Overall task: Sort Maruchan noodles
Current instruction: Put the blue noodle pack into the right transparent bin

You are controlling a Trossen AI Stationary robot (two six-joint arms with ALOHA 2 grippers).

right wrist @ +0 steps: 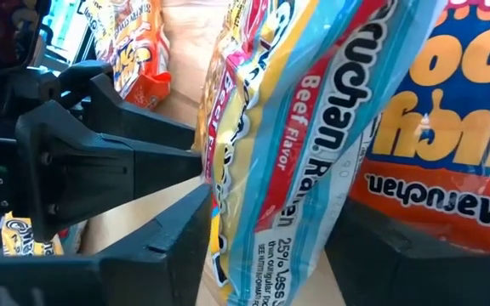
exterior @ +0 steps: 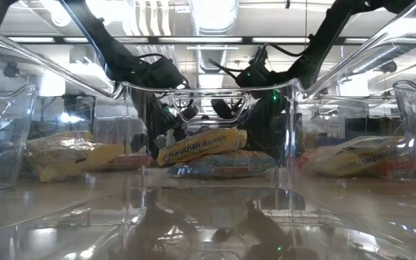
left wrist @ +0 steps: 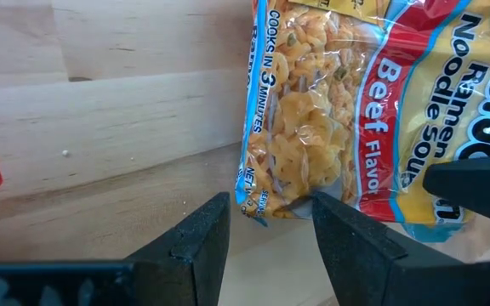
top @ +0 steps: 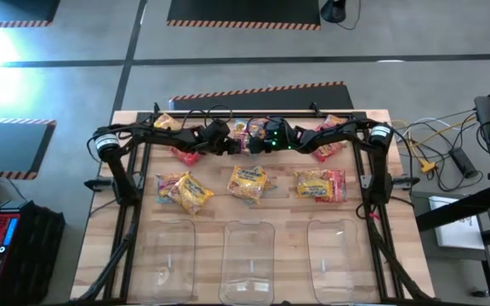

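- Grippers meet at the table's far middle in the high view: left gripper (top: pixel 235 144) and right gripper (top: pixel 258 141) close on either side of a pink-and-blue beef packet (top: pixel 243 134).
- Left wrist view only: left fingers (left wrist: pixel 196 234) spread, the beef packet (left wrist: pixel 347 110) corner sits in the gap between them, lying on bare wood; can't tell if either finger touches it.
- Right wrist view only: right fingers (right wrist: pixel 173 234) spread around the beef packet (right wrist: pixel 300 144), which stands on edge between them; an orange packet (right wrist: pixel 449 161) is right behind it, and the left gripper (right wrist: pixel 100 166) is just beside.
- Low view only: both grippers (exterior: pixel 204 108) hang low behind the clear middle bin (exterior: pixel 215 188), seen through its wall; two packets (exterior: pixel 208 155) are stacked there, yellow-orange on light blue.
- High view, middle row: three packet piles, left pile (top: pixel 184 190), centre pile (top: pixel 248 182), right pile (top: pixel 321 184), well apart from each other.
- Far edge: more packets, two at left (top: pixel 165 123) and red ones at right (top: pixel 330 144).
- Near row: three clear bins, left bin (top: pixel 170 255), centre bin (top: pixel 250 259), right bin (top: pixel 339 255).
- Surface: light wooden table (top: pixel 100 246) with black frame rails.
- Room: grey floor (top: pixel 75 85) with hazard-striped mats, cables (top: pixel 436 140) on the right; low view shows ceiling lights behind.
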